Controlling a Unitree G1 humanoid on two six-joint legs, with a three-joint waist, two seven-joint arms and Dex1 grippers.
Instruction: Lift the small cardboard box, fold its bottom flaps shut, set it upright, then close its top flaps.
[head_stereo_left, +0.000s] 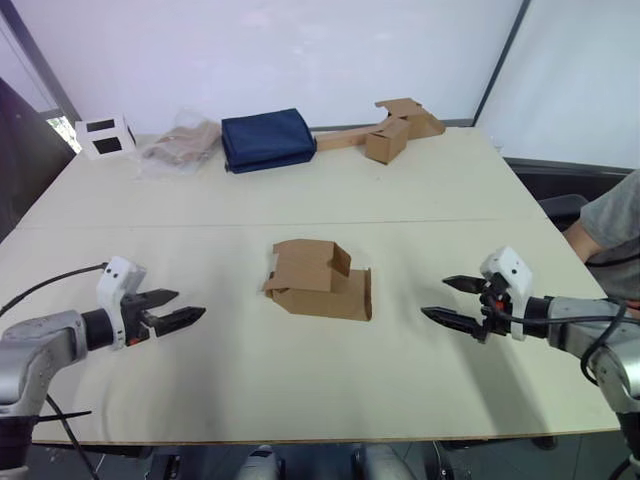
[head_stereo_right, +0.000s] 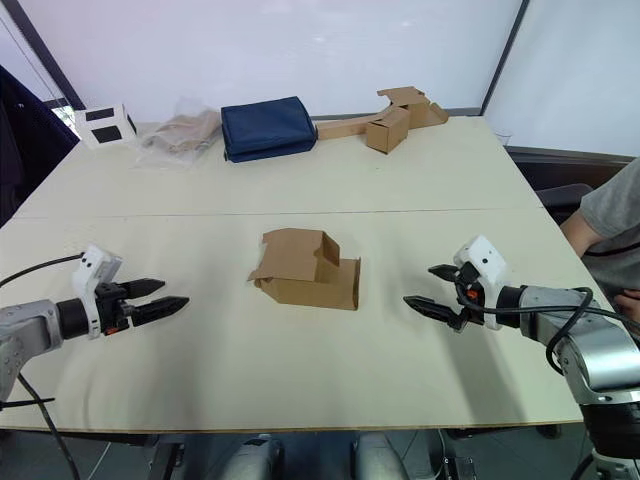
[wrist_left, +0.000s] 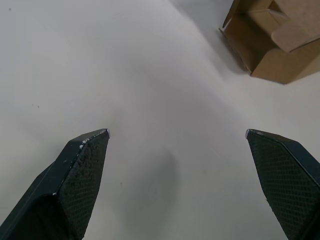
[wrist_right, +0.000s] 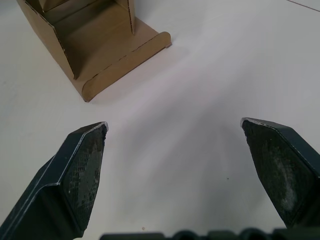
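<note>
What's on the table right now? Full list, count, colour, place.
small cardboard box: 1, plain brown, table middle, lying on its side between the two grippers, flaps open
table: 1, pale cream, carries everything
white box with black squares: 1, far left corner
clear plastic bag: 1, crumpled with tan contents, far edge, right of the white box
folded cloth: 1, navy blue, far edge centre
other brown box with long strips: 1, far edge, right of the cloth
person: 1, grey sleeve, at right table edge
left gripper: 1, black fingers, open, empty, left of the box
right gripper: 1, black fingers, open, empty, right of the box
</note>
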